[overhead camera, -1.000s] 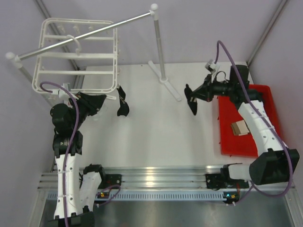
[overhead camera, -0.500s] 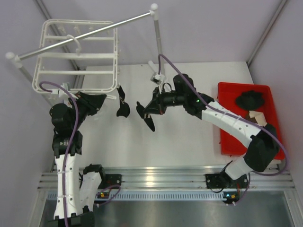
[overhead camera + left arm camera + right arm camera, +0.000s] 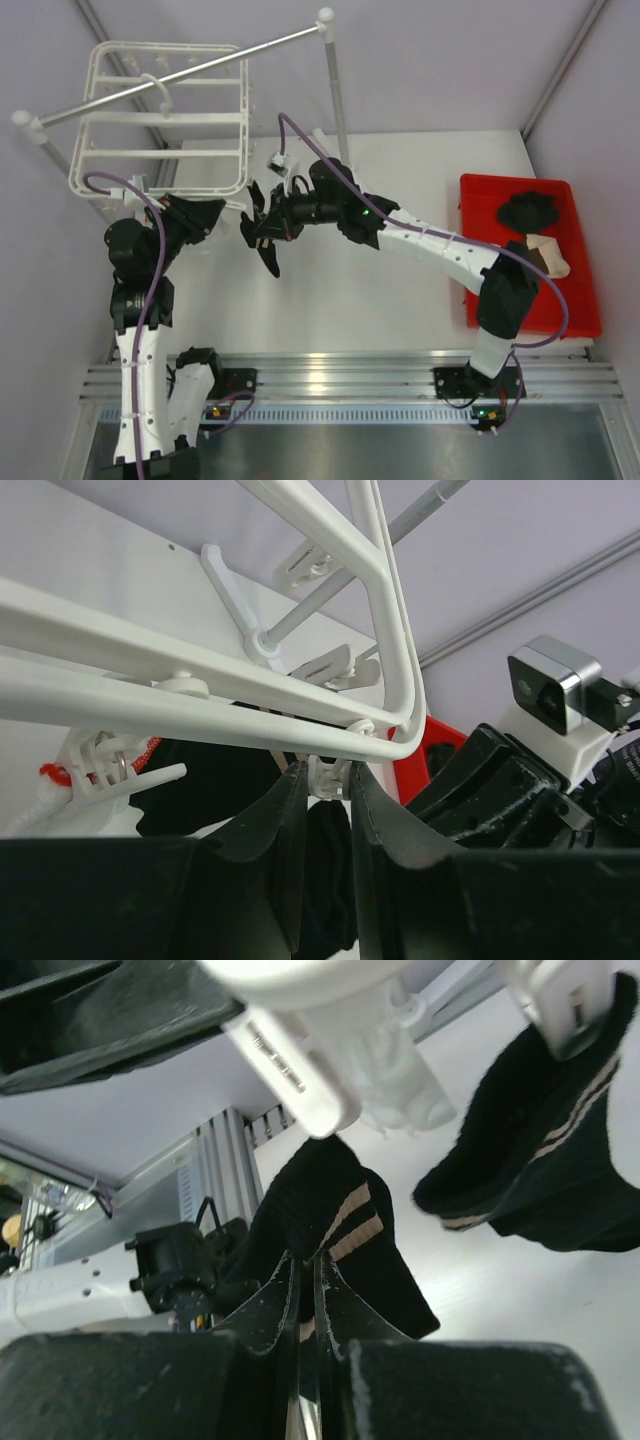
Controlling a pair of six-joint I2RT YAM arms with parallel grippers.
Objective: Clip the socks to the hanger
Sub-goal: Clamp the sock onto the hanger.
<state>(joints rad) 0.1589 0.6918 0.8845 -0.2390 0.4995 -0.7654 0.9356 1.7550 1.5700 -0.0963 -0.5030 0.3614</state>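
The white hanger (image 3: 160, 120) hangs from the rail at the back left. My left gripper (image 3: 222, 212) is under its near right corner, its jaws pressed on the two sides of a small white clip (image 3: 330, 777). Black fabric (image 3: 325, 880) shows behind that clip. One striped black sock (image 3: 540, 1160) hangs from a clip (image 3: 565, 1000) on the hanger. My right gripper (image 3: 262, 228) is shut on a second sock (image 3: 340, 1220), which dangles (image 3: 268, 258) just right of the left gripper, below the white clip in its jaws.
A grey metal rail (image 3: 190, 70) crosses above the hanger, with an upright pole (image 3: 335, 100) on a base at the table's back. A red bin (image 3: 580, 300) at the right holds a dark fabric pile (image 3: 530, 210) and a beige item (image 3: 548, 255).
The right arm has swung from over the red bin leftward across the table, carrying its sock up to the hanger's corner. The left arm has stayed still.
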